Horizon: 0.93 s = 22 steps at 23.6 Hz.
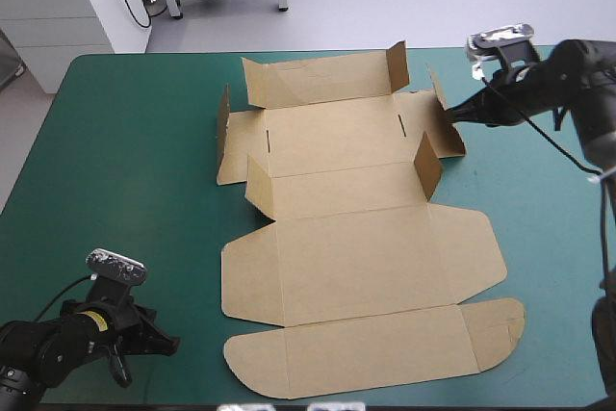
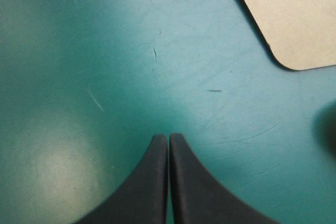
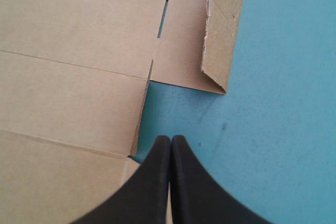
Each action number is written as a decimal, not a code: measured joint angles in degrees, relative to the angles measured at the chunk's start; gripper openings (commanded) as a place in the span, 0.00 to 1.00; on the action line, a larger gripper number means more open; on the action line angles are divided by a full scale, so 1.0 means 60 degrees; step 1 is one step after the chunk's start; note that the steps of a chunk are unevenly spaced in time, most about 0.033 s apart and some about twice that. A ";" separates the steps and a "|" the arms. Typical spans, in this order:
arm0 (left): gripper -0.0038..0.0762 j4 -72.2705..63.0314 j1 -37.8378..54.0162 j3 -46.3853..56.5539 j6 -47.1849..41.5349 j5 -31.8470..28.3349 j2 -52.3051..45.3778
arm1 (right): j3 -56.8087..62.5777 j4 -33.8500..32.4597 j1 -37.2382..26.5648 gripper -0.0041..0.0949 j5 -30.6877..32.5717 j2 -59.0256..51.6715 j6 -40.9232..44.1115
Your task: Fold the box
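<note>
At 8 o'clock on the teal-green cover (image 1: 125, 141), the left gripper (image 2: 168, 137) sits low over bare cover, its black fingers pressed together and gripping nothing. A rounded corner of the box (image 1: 366, 257) lies ahead of it at about 1 o'clock, apart. The box, a brown sheet, fills the table's middle. Its near panels lie flat, while the back wall (image 1: 318, 82), left flap (image 1: 223, 130) and a short tab (image 1: 428, 166) stand raised. At 2 o'clock the right gripper (image 1: 452, 115), likewise pinched together and empty, points at the raised right flap (image 1: 450, 138); I cannot tell whether they touch.
</note>
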 measured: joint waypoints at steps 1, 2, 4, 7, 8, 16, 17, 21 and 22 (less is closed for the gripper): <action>0.04 0.0000 0.0000 0.0000 0.0000 0.0000 0.0000 | -0.0199 -0.0332 0.0191 0.03 0.0000 0.0301 0.0229; 0.04 0.0000 0.0000 0.0000 0.0000 0.0000 0.0000 | -0.0398 -0.0742 0.0410 0.03 0.0009 0.0611 0.0405; 0.04 0.0000 0.0000 0.0000 0.0000 0.0000 0.0000 | -0.0896 -0.1471 0.0739 0.03 0.0009 0.1197 0.0583; 0.04 0.0000 0.0000 0.0000 0.0000 0.0032 0.0000 | -0.1647 -0.1996 0.1019 0.04 0.0009 0.2098 0.0733; 0.04 0.0000 0.0000 0.0000 0.0000 0.0053 0.0000 | -0.1852 -0.2052 0.1042 0.08 0.0009 0.2397 0.0755; 0.04 0.0000 0.0000 0.0000 0.0000 0.0057 0.0000 | -0.3875 -0.2310 0.1066 0.72 0.0645 0.4261 0.1180; 0.04 0.0000 0.0000 0.0000 0.0000 0.0034 0.0000 | -0.4084 -0.2238 0.1066 0.72 0.0642 0.4428 0.1290; 0.04 0.0000 0.0000 0.0000 0.0000 -0.0083 0.0000 | -0.4264 -0.2200 0.1102 0.72 0.0632 0.4870 0.1517; 0.04 0.0000 0.0000 0.0000 0.0000 -0.0105 0.0000 | -0.4285 -0.2213 0.1102 0.72 0.0582 0.5028 0.1647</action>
